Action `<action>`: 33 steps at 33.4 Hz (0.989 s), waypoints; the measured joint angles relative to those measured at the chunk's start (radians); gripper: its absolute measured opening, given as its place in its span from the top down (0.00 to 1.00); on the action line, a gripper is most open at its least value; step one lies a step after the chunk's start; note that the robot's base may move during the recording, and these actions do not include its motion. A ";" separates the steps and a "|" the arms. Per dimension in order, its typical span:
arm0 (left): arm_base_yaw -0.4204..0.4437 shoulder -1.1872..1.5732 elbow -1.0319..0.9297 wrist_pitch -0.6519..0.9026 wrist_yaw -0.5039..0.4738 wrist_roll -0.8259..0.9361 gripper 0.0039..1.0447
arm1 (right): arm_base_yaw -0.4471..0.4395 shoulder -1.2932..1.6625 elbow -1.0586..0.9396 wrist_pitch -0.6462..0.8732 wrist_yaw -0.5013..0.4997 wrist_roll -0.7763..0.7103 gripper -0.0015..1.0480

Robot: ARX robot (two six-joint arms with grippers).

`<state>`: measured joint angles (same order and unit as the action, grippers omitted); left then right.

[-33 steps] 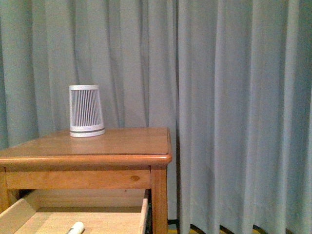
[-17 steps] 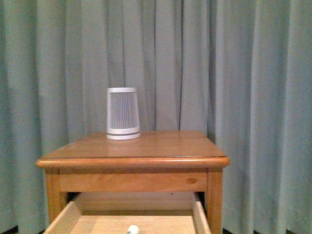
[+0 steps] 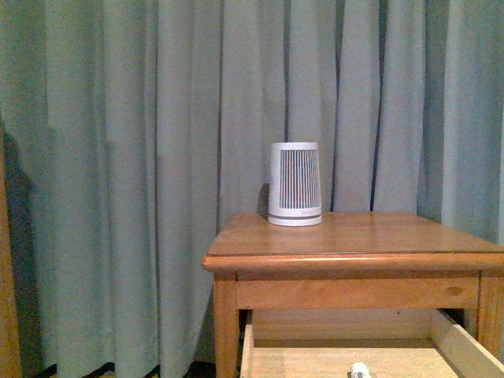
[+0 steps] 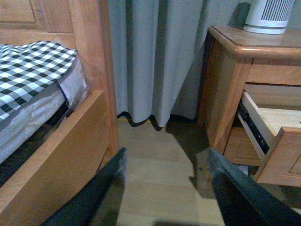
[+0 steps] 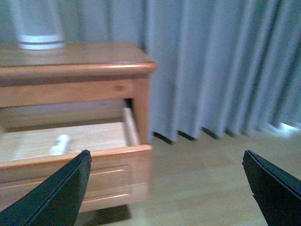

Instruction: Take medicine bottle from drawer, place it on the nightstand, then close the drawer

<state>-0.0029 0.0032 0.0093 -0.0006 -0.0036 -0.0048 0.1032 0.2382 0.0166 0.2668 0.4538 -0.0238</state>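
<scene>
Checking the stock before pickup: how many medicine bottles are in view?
1. The medicine bottle lies on its side in the open drawer. Part of the drawer floor is hidden, so more could be there.

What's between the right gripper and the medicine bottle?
Right wrist view: only the drawer's front panel stands between the open right gripper and the medicine bottle inside.

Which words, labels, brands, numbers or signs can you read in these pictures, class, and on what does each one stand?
No text can be read in any view.
The white ribbed device: only grey stripes, no lettering visible.
The medicine bottle in the open drawer: blurred and too small; any label is unreadable.
The nightstand: bare wood, no marks.
</scene>
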 joint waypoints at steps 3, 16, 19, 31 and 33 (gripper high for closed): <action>0.000 0.000 0.000 0.000 0.000 0.000 0.33 | -0.023 0.209 0.043 0.121 0.061 0.008 0.07; 0.000 0.000 0.000 0.000 0.002 0.000 0.06 | -0.003 1.068 0.603 0.139 -0.037 0.059 0.07; 0.000 0.000 0.000 0.000 0.002 0.000 0.06 | 0.008 1.202 0.723 0.103 -0.050 0.082 0.07; 0.000 0.000 0.000 0.000 0.002 0.000 0.06 | 0.043 1.665 1.135 -0.056 -0.129 0.165 0.07; 0.000 0.000 0.000 0.000 0.002 0.000 0.06 | 0.049 1.752 1.212 -0.080 -0.129 0.172 0.07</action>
<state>-0.0029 0.0029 0.0093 -0.0006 -0.0013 -0.0044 0.1524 1.9903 1.2289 0.1867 0.3244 0.1482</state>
